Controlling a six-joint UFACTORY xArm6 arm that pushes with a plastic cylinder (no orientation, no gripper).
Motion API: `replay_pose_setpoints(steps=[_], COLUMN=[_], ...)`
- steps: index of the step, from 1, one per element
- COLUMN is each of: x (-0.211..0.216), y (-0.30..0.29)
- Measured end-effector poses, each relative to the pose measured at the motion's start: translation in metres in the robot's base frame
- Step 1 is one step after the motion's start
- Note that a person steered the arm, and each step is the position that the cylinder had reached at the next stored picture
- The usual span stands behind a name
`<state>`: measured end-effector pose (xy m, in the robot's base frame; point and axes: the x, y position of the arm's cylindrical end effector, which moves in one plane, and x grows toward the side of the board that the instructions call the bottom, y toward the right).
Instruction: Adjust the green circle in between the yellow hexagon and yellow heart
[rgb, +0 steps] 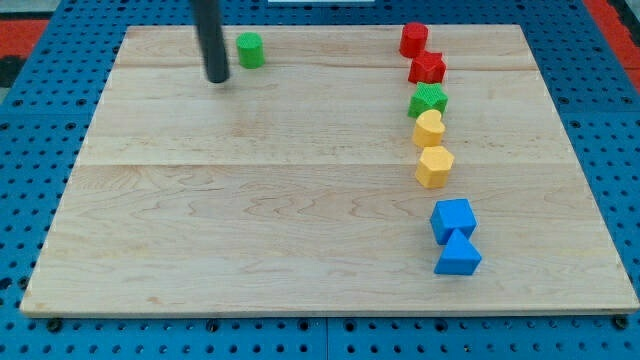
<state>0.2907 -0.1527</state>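
The green circle (250, 49) stands near the view's top left of the wooden board (250, 220). My tip (217, 78) is just left of and slightly below it, a small gap apart. At the view's right, the yellow heart (429, 128) sits directly above the yellow hexagon (434, 167); they look to be touching or nearly so. Both are far to the right of the green circle.
A column at the view's right holds a red cylinder (413, 39), a red star-like block (427, 68) and a green star (428, 100) above the yellow heart. A blue cube (452, 219) and a blue triangle (458, 255) lie below the hexagon.
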Motion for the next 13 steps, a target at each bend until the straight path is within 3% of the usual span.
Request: replay_pose_setpoints(steps=[4,5,6,7,8,11,12,13], x=[-0.078,-0.026,0.064,0.096,0.067,0.049,0.071,0.138], y=[0.051,0.1,0.136,0.149,0.141,0.181,0.199,0.209])
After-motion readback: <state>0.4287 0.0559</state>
